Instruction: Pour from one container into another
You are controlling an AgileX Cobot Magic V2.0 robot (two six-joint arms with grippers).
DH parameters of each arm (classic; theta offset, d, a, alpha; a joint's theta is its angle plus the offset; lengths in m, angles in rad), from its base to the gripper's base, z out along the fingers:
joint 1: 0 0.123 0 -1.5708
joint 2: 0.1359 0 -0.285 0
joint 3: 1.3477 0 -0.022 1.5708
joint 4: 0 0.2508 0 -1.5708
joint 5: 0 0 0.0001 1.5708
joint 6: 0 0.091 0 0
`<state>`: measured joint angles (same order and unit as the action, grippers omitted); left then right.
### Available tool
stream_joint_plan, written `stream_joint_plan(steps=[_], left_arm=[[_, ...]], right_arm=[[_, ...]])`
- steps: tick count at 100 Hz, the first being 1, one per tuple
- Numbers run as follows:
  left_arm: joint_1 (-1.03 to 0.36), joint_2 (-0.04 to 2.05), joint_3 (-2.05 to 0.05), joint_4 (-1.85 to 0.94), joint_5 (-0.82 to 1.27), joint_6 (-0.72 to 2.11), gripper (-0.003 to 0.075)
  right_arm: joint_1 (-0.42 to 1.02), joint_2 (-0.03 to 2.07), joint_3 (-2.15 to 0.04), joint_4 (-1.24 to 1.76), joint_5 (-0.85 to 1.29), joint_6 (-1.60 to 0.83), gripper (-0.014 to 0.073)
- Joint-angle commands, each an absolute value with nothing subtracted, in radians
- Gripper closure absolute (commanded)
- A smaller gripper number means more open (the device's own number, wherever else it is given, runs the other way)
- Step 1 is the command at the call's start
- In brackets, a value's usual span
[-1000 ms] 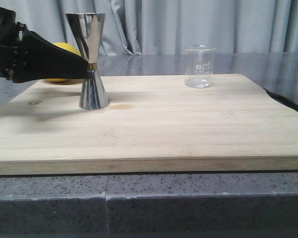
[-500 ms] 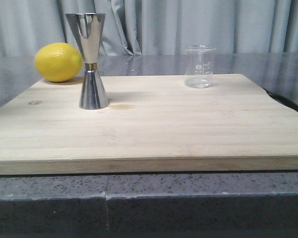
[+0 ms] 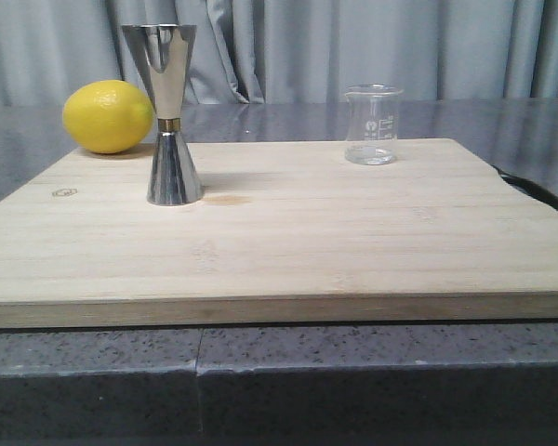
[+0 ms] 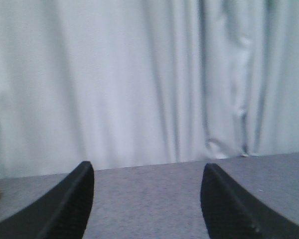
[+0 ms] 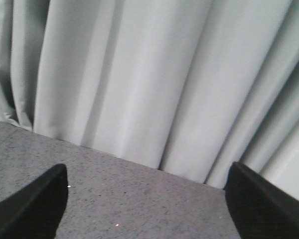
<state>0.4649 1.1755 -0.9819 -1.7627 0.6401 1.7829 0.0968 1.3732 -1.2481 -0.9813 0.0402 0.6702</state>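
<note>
Steel hourglass jigger (image 3: 167, 116) upright — clear glass beaker (image 3: 372, 124) seemingly empty — bamboo board (image 3: 279, 251)

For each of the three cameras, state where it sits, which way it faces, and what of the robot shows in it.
Front view: low at the table edge, facing forward over the wooden board at jigger, beaker, lemon; no robot part shows.
Left wrist view: on the left arm, facing curtain and countertop; open left gripper fingers show.
Right wrist view: likewise, with open right gripper.
Shared: all show the grey curtain and countertop.
</note>
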Motion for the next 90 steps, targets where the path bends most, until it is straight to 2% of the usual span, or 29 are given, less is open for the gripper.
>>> stream_joint_plan(steps=[1, 26, 42, 68, 90], left_arm=[[0.433, 1.156, -1.031, -1.85, 0.545, 1.773, 0.0327], [0.218, 1.156, -1.072, -1.85, 0.387, 1.804, 0.0335], [0.107, 1.154, -1.078, -1.85, 0.377, 1.806, 0.0335], [0.01, 1.087, -1.078, -1.85, 0.377, 1.805, 0.0335], [-0.001, 0.953, -1.076, -1.843, 0.371, 1.805, 0.0335]], right_arm=[[0.09, 1.324, -1.306, -1.016, 0.068, 0.663, 0.001], [0.09, 1.291, -1.318, -1.017, 0.112, 0.663, 0.001], [0.09, 1.242, -1.318, -1.04, 0.223, 0.663, 0.0011], [0.099, 1.093, -1.314, -1.035, 0.265, 0.663, 0.0011], [0.135, 0.949, -1.241, -1.034, 0.223, 0.663, 0.0011]])
